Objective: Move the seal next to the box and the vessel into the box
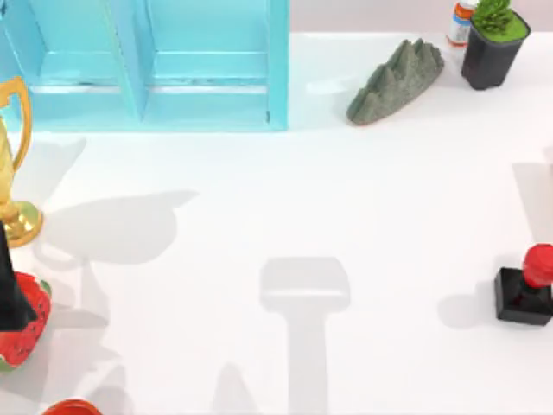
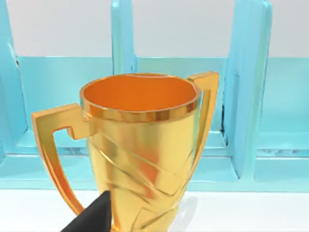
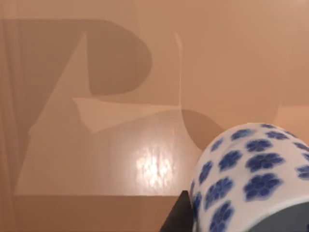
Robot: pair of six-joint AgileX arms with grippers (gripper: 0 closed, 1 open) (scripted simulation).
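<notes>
The seal [image 1: 525,290], a black block with a red knob, stands upright on the table near the right edge. The vessel [image 3: 251,174], white with blue flowers, hangs tilted over the tan inner surface of the box [image 3: 120,96] in the right wrist view. My right gripper is shut on the vessel, and one dark finger [image 3: 177,216] shows against its side. My left arm [image 1: 9,285] is parked at the left edge of the table, facing the golden trophy [image 2: 140,150].
A cyan shelf [image 1: 147,65] runs along the back left. The golden trophy [image 1: 13,173] and a watermelon-patterned object [image 1: 26,333] are at the left. A green rock [image 1: 397,79], a small bottle [image 1: 460,22] and a black plant pot [image 1: 494,47] stand at the back right.
</notes>
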